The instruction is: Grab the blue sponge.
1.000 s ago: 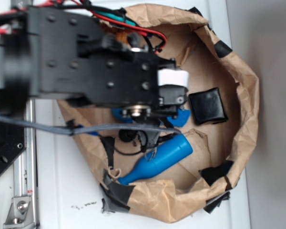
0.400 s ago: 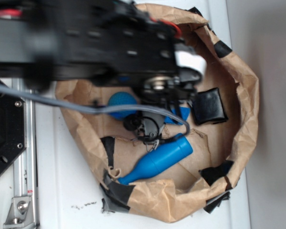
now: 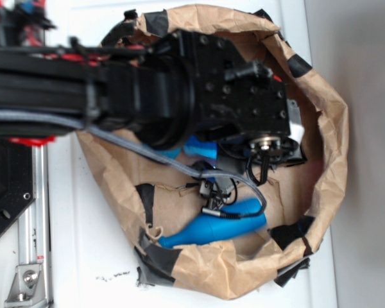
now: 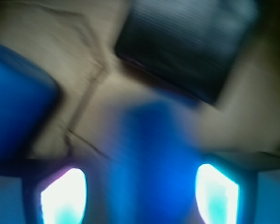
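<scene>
Reaching across a crumpled brown paper bag [image 3: 330,122] with black tape patches, the black robot arm [image 3: 147,90] covers most of the bag's upper half in the exterior view. Beneath the arm's wrist, a small light-blue patch [image 3: 200,149] is visible; whether this is the flat light-blue sponge cannot be told from that view. A smooth blue bottle-shaped pin [image 3: 212,229] lies on its side on the bag floor below the arm, with a grey cable [image 3: 141,151] looping down just above it. Only an edge of the black square pouch [image 3: 299,156] shows past the wrist.

The wrist view is heavily blurred. The gripper [image 4: 140,196] appears with its two fingers [image 4: 63,196] set apart at the lower corners, glowing pale cyan. Between them stands a tall blue blur, the flat light-blue sponge [image 4: 149,158], filling the gap; contact with either finger cannot be told. The black square pouch [image 4: 186,42] lies beyond it at upper right, and a rounded blue shape [image 4: 14,102] sits at the left edge on brown paper.
</scene>
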Controlling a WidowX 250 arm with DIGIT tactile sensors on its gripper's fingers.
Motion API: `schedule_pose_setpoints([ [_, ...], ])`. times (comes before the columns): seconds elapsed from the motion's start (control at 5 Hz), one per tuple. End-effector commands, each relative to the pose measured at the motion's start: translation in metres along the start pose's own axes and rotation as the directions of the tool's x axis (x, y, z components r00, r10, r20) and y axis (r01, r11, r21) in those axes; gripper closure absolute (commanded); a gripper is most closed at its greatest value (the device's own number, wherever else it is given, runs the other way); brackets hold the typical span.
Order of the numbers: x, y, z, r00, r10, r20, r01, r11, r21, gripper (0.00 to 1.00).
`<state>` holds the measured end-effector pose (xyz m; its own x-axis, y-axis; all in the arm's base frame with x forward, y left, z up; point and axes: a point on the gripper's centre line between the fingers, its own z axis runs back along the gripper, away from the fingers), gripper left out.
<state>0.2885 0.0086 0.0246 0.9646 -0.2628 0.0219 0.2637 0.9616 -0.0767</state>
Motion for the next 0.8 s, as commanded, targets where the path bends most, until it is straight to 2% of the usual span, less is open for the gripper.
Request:
schedule_pose_setpoints([
  [0.0,-0.005,-0.022,0.001,0.999,0.002,0.034,-0.002,1.0,-0.007,0.0],
  [0.2,-0.007,-0.025,0.004,1.0,0.005,0.026,-0.006,1.0,0.013,0.11],
  [0.4,-0.011,-0.023,0.007,0.999,0.028,0.036,-0.029,0.999,0.03,1.0],
  [0.6,-0.014,-0.023,0.014,0.997,0.05,0.05,-0.053,0.997,0.058,1.0],
])
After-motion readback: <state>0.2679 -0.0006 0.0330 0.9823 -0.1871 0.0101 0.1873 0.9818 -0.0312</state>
